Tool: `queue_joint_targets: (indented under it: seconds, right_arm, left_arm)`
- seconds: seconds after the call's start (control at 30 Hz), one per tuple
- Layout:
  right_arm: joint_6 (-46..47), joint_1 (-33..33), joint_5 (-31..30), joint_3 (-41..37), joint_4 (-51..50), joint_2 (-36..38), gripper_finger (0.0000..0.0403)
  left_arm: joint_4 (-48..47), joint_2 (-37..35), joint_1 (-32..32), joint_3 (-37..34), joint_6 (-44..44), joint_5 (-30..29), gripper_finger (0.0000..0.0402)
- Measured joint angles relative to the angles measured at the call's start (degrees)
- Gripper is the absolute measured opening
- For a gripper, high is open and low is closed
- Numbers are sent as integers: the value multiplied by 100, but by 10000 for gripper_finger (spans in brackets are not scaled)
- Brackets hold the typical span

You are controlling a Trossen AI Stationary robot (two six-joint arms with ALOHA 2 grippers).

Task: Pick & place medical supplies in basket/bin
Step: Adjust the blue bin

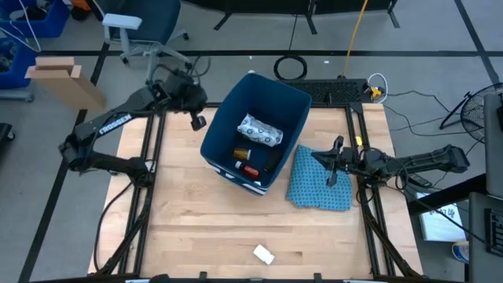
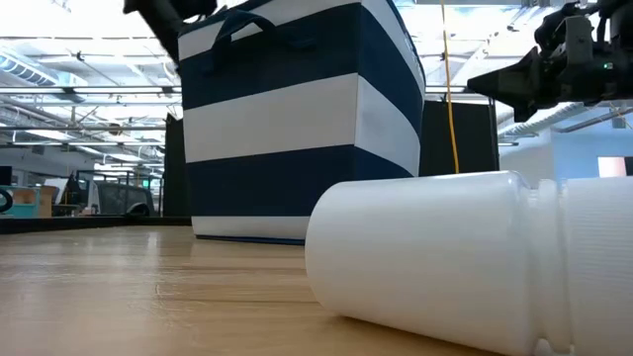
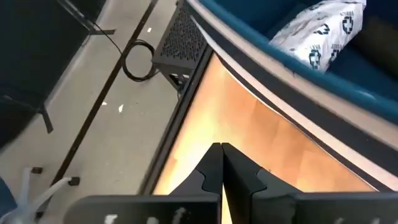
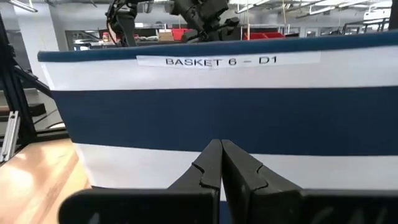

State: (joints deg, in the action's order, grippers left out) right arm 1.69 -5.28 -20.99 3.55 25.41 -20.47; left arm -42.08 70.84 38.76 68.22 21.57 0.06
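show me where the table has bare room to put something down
Widest free patch: the bare wood between the basket and the small white bottle at the near edge. Another strip runs between the basket and the left rail, under the left pincer. It is crowded on the right, where the blue cloth lies against the basket under the right pincer.

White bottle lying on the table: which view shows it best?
The low view: the white bottle lies on its side, close up, filling the foreground. The high view shows it only as a small white piece near the front edge. Neither wrist view shows it.
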Motion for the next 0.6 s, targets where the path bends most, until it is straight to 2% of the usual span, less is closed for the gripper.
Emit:
queue_joint_targets:
  seconds: [0.17,0.33,0.47,0.6]
  right_arm:
    - [253,46,-144,0,149,-205,0]
    - [604,492,-323,0,357,-547,0]
    - [998,953,-304,2,354,-927,0]
    - [1261,1276,-281,3,524,-1362,0]
  left_arm:
    - [562,-726,21,-962,-714,6,2]
    - [1291,-1166,-83,-2123,-1207,-9,2]
    - [1988,-1319,-159,-2909,-1537,-10,2]
    - [2525,-1318,-334,-3390,-1891,-7,2]
